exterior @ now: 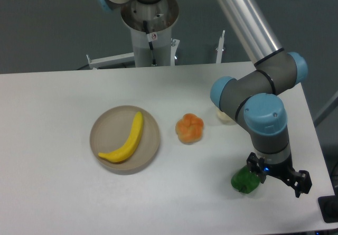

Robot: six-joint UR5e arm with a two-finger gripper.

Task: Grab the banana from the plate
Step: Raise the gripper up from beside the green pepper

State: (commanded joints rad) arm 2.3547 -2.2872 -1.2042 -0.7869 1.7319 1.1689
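Observation:
The yellow banana (127, 141) lies curved across the round beige plate (100, 128) at the left middle of the white table. My gripper (278, 179) is far to the right, near the table's front right corner, well apart from the plate. Its two black fingers (302, 184) stand spread apart and hold nothing. A green object (244, 181) sits right beside and partly under its left side.
A lumpy orange fruit (189, 129) lies on the table just right of the plate. A pale cream object (225, 116) is partly hidden behind my arm's elbow. The robot base column (150, 29) stands at the table's back edge.

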